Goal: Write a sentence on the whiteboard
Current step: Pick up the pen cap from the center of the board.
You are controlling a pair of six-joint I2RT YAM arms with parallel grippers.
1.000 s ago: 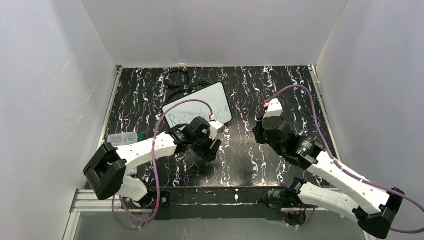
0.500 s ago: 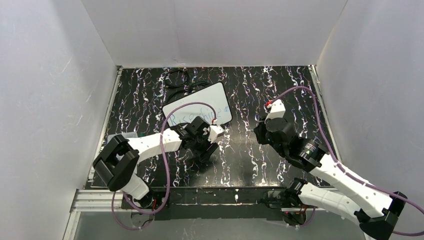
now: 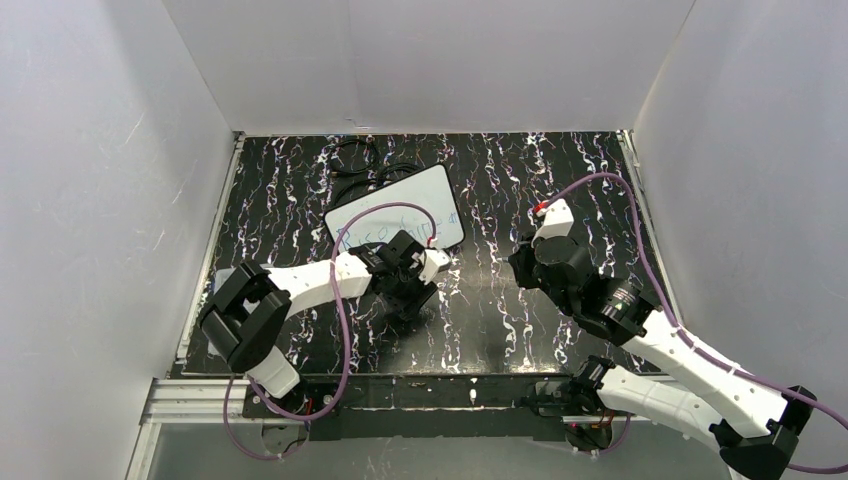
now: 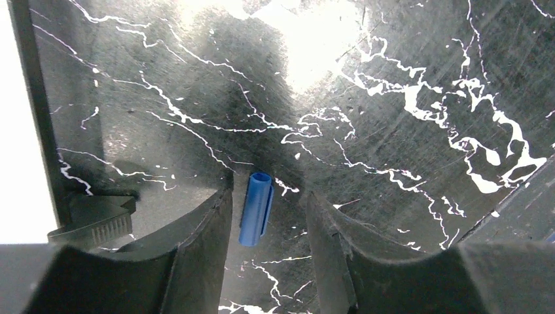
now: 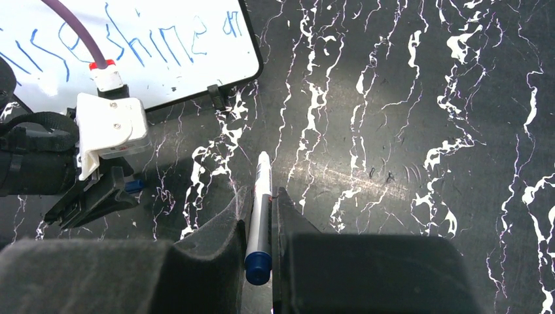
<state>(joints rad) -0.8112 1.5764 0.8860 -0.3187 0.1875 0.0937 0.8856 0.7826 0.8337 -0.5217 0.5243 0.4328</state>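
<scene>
White-walled all round, looking down on a glossy black desk (image 3: 300, 200) veined with white like polished marble. Finding the whiteboard (image 3: 430, 192) lying flat toward the far middle, smooth, round-cornered, thinly dark-edged, carrying the sentence (image 5: 154, 39) in loose blue strokes. Judging the writing largely done, going by that line. Seeing the right pincer (image 5: 262, 191) clamping a slim white marker (image 5: 263, 167), writing end pointing away, blue butt nearest the camera, off the board over bare desk, probably waiting for capping. Seeing the left pincer (image 4: 268, 191) standing moderately wide, straddling a small blue plastic cap (image 4: 255, 209) lying on the desk, one jaw just beside it, nothing gripped; likely lining up for picking it.
</scene>
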